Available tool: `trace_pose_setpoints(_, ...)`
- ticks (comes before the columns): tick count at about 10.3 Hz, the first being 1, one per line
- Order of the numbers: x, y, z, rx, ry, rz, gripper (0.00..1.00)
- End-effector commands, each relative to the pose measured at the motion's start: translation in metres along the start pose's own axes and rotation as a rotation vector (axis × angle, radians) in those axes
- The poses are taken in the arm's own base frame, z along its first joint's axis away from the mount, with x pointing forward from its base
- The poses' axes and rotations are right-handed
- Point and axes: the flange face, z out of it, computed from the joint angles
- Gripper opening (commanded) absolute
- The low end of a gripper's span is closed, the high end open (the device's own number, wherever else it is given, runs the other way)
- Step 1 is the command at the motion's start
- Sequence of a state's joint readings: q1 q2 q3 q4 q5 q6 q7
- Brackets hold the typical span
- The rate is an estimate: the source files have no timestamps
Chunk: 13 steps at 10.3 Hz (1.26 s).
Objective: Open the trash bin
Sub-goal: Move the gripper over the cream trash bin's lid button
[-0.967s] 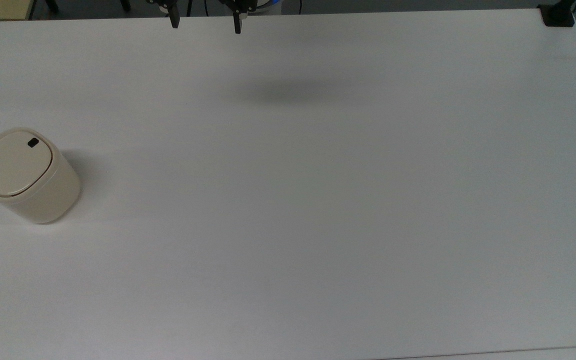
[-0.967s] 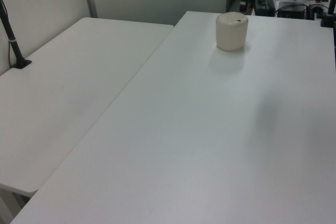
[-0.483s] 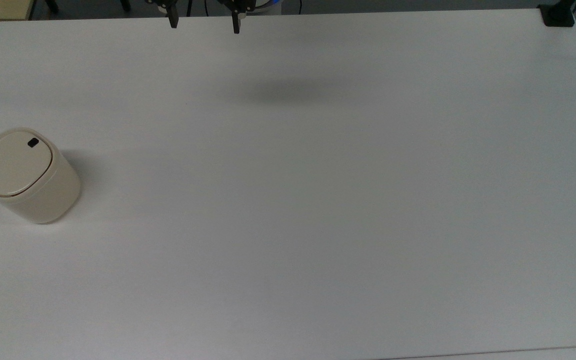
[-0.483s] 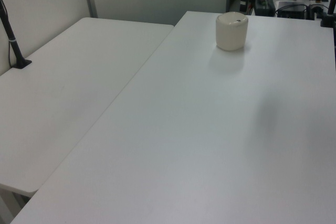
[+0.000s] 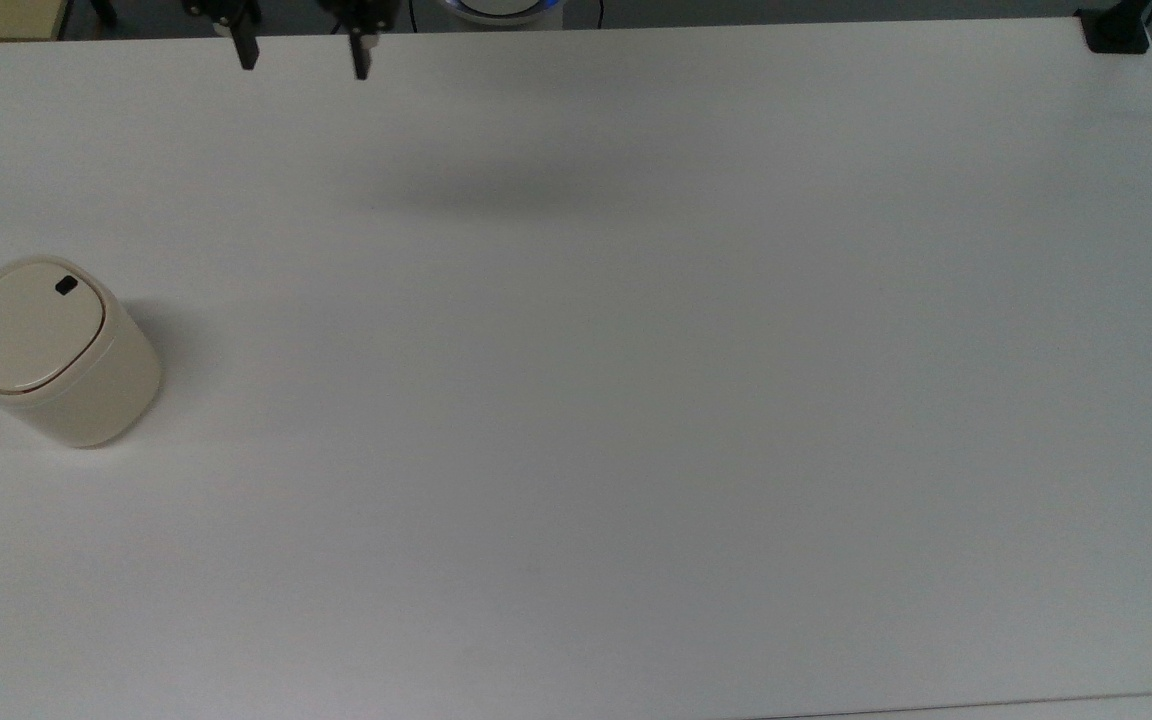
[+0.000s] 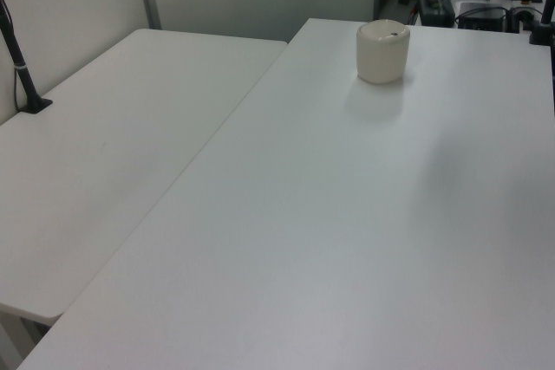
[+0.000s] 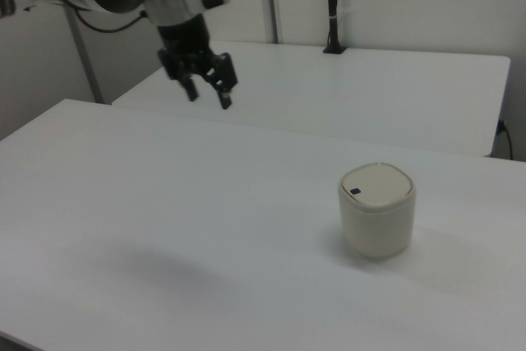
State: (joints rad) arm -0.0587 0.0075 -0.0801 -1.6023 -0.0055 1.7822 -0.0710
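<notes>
Gripper (image 5: 303, 58) fingers hang spread apart and hold nothing, at the top edge of the top view, left of centre, above the white table (image 5: 636, 400). At the middle left of this frame stands the trash bin (image 5: 51, 350), cream, lid flat and closed, its black button (image 5: 66, 286) at the lid's upper right rim.

At the top centre-right of the left view, the bin (image 6: 382, 51) sits alone on the table.

At the upper left of the right view, the gripper (image 7: 208, 94) hovers high; the bin (image 7: 376, 209) stands at the lower right, well apart. This looks like the approach step. Next, the arm likely needs to travel over and press the button.
</notes>
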Motion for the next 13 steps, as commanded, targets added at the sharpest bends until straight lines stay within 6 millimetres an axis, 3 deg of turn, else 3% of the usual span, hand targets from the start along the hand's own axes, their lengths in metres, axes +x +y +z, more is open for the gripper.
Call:
trace_pose_setpoints(1, 0.024, 0.052, 0.019, -0.014, 0.143, 0.216, 0.37)
trace_pose_setpoints(3, 0.038, 0.072, 0.039, -0.028, 0.197, 0.35, 0.01)
trace_pose_setpoints(5, 0.039, 0.106, 0.056, -0.048, 0.227, 0.411, 0.0)
trace_pose_setpoints(9, 0.036, 0.165, 0.119, -0.131, 0.297, 0.466, 0.0)
trace_pose_setpoints(11, 0.03, 0.176, 0.158, -0.16, 0.276, 0.464, 0.0)
trace_pose_setpoints(13, 0.026, 0.192, 0.178, -0.184, 0.3, 0.476, 0.0)
